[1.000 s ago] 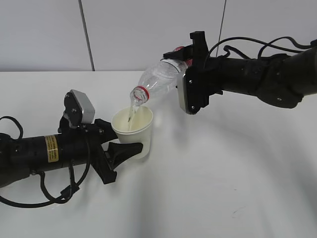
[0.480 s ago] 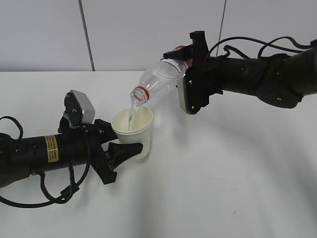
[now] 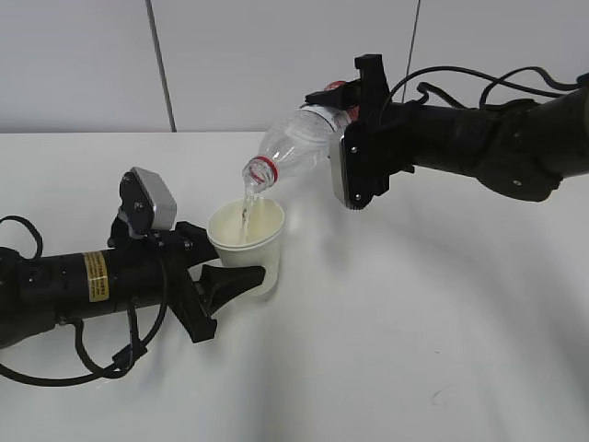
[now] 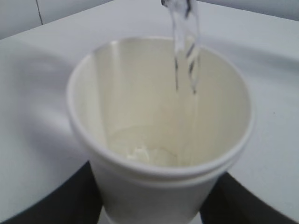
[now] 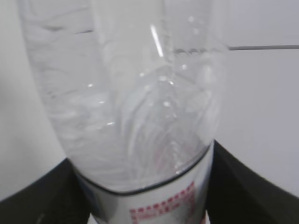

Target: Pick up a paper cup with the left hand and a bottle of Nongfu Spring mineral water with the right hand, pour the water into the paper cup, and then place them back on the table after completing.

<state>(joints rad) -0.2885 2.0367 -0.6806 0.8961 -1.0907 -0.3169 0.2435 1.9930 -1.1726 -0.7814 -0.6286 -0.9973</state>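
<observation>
The left hand has its fingers closed round the cup. The right hand clamps the tilted bottle, and water streams in. Any drift of the neck past the rim would spill onto the table.

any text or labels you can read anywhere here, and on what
Nothing can be read outright.
Yellow sticker on the left arm's barrel: dark print, too small to read.
Bottle label: red print at its lower edge, blurred, unreadable.
Paper cup: plain, no print visible.
</observation>
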